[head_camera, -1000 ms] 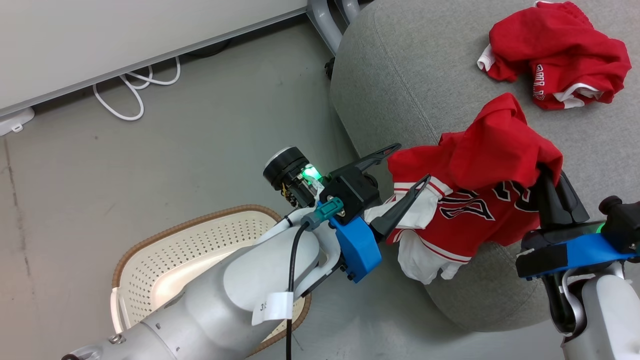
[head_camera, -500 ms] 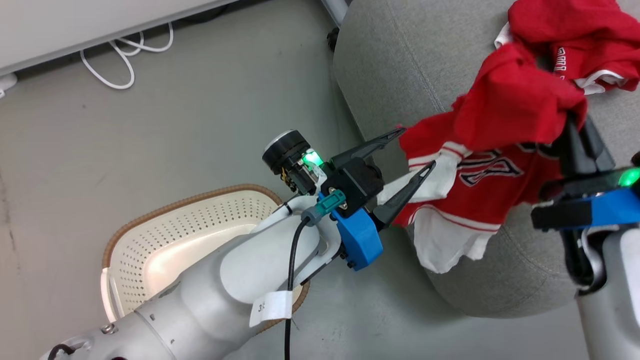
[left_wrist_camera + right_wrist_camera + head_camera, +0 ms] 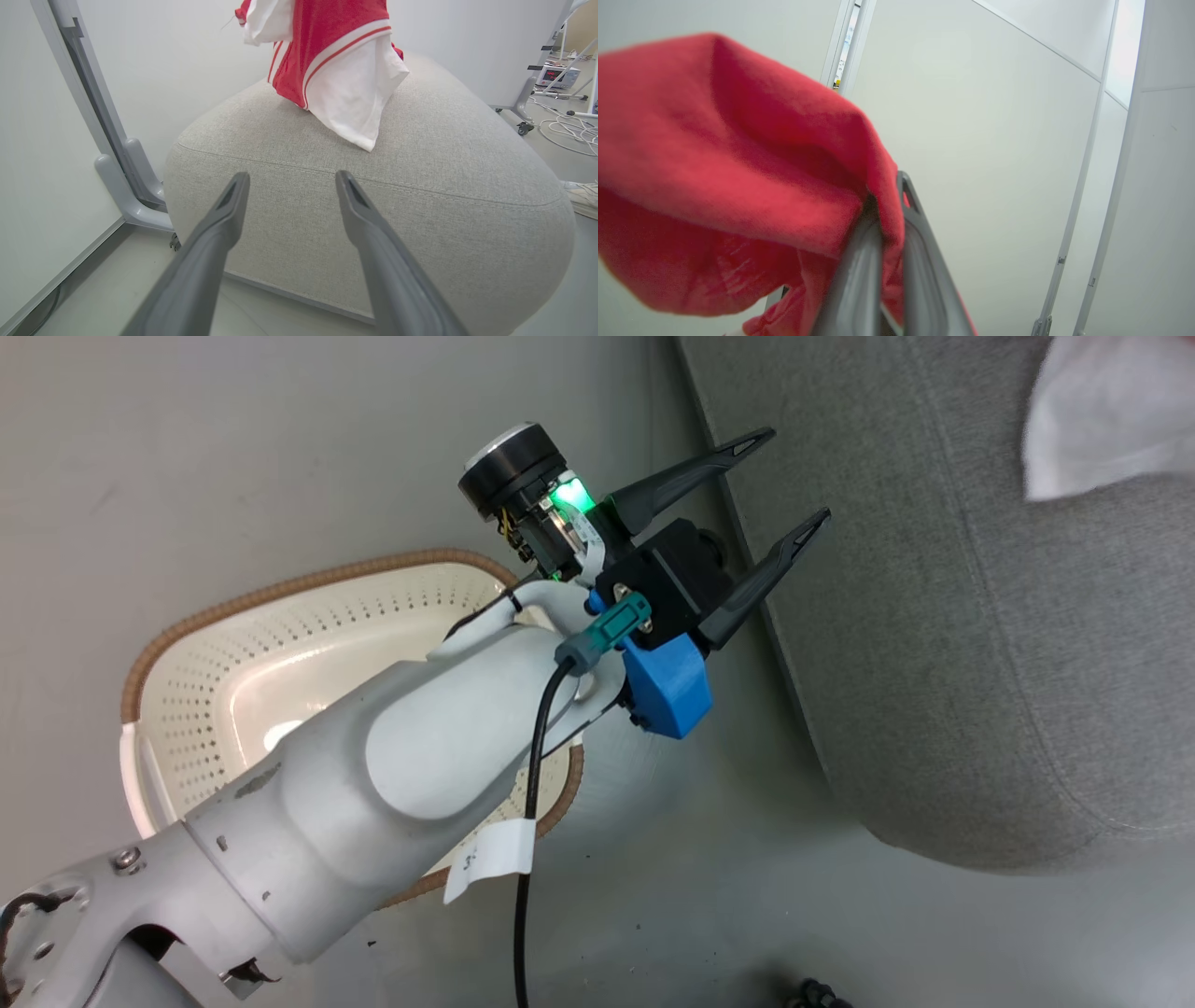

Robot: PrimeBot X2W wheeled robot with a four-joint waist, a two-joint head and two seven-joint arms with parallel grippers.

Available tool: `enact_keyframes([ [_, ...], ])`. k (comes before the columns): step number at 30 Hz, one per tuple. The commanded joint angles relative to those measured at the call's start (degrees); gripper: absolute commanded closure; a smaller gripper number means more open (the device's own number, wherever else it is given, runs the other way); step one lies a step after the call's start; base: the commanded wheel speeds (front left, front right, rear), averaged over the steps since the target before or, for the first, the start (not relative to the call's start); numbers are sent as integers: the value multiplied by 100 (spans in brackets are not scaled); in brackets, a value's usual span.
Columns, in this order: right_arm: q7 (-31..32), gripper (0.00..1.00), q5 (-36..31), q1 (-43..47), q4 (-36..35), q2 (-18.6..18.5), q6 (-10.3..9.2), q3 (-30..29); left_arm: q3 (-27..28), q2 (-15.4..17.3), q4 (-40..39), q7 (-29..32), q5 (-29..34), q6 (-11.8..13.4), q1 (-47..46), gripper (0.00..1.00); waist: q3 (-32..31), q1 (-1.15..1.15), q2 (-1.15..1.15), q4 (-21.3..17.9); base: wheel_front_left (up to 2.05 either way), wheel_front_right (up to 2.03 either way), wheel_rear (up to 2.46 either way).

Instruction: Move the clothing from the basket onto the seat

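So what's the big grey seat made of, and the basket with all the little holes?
The seat looks like woven cloth over padding: matte grey, speckled weave, stitched seam, rounded edges. The basket seems smooth cream plastic, slightly shiny inside, with neat rows of holes; its brown rim looks woven, perhaps only moulded so.

No readable text or numbers

Seat [image 3: 444, 140] just beyond left claw [image 3: 292, 176]
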Motion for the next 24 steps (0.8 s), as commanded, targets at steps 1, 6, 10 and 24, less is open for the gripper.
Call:
enact_keyframes([
  [1, -23, 100, 11, -224, 42, -158, 0, -139, 40, 65, -40, 9, 41, 20, -137, 0, 471, -1, 0, 99, 0, 0, 0],
  [6, -24, 100, -11, -757, 446, -1068, 1, -837, 42, 126, -231, 96, 137, 78, -346, 0, 929, -1, 0, 156, 0, 0, 0],
  [10, -23, 100, -59, -809, 988, -1462, 1, -1390, 58, 173, -362, 92, 179, 125, -445, 0, 1176, -1, 0, 229, 0, 0, 0],
  [24, -23, 100, -446, -71, 2266, -879, 1, -1616, 80, 347, -598, 62, 186, 266, -493, 0, 1484, -1, 0, 340, 0, 0, 0],
])
